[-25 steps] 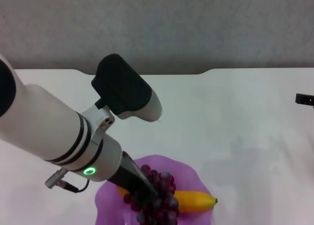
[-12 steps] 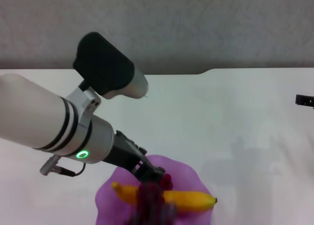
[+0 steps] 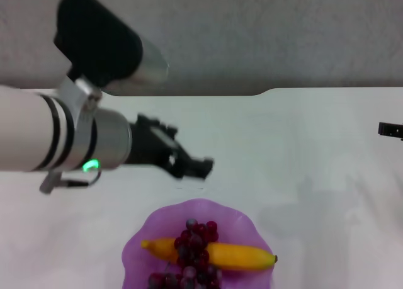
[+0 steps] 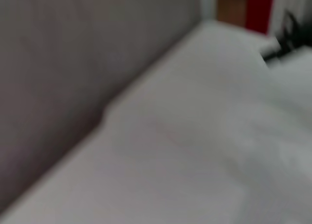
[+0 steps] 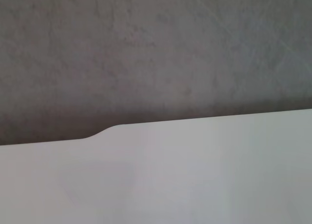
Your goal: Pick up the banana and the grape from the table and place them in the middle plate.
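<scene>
The light purple scalloped plate (image 3: 156, 225) lies at the near edge of the white table (image 3: 302, 150). The yellow banana (image 3: 244, 256) lies across the plate. The dark red-purple grape bunch (image 3: 192, 240) rests on top of the banana's left half. My left gripper (image 3: 200, 167) is empty and open. It hovers above the table just beyond the plate's far rim, clear of the fruit. Only a tip of my right gripper (image 3: 390, 130) shows at the right edge of the head view. It shows far off and blurred in the left wrist view (image 4: 279, 38).
A grey wall runs behind the table's far edge, which has a shallow notch (image 5: 100, 132). My large left forearm (image 3: 56, 141) hangs over the left half of the table. Bare white tabletop (image 5: 195, 175) lies to the right of the plate.
My left gripper has let go of the grape bunch on the plate, over the banana. It has risen and drawn back toward the far left. The right arm has not moved.
</scene>
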Robot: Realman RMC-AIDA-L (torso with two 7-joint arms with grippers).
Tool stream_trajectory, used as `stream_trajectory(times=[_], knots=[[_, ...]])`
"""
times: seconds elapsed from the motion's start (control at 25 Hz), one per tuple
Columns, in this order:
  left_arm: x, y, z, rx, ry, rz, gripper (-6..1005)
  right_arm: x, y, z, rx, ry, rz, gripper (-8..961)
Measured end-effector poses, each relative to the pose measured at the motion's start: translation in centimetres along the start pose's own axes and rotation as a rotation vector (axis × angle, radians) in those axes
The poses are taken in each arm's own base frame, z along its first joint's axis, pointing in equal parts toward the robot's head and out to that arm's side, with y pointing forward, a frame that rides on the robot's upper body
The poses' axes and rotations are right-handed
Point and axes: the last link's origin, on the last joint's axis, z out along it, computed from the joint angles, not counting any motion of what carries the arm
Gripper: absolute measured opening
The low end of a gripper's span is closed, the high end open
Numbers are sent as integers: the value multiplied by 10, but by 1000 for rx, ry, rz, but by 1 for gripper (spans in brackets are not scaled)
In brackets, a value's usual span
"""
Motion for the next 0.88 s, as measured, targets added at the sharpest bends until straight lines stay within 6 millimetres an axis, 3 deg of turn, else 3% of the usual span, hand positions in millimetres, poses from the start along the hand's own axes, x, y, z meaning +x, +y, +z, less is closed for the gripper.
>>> stream_trajectory(times=[0.08,0.28,0.44,0.68,0.88], knots=[[9,-10,-3,54,86,-5,865,-1,1,0,-1,-2,-6,877],[24,-48,-12,202,287,-47,861,-6,3,0,-3,-23,-22,877],[22,-84,-21,333,424,-109,859,-10,2,0,0,-55,-31,877],[-6,-128,-27,528,575,-202,858,-14,-2,2,19,-110,-38,877],[-46,-164,-26,640,557,-323,856,-12,-8,10,32,-159,-31,877]])
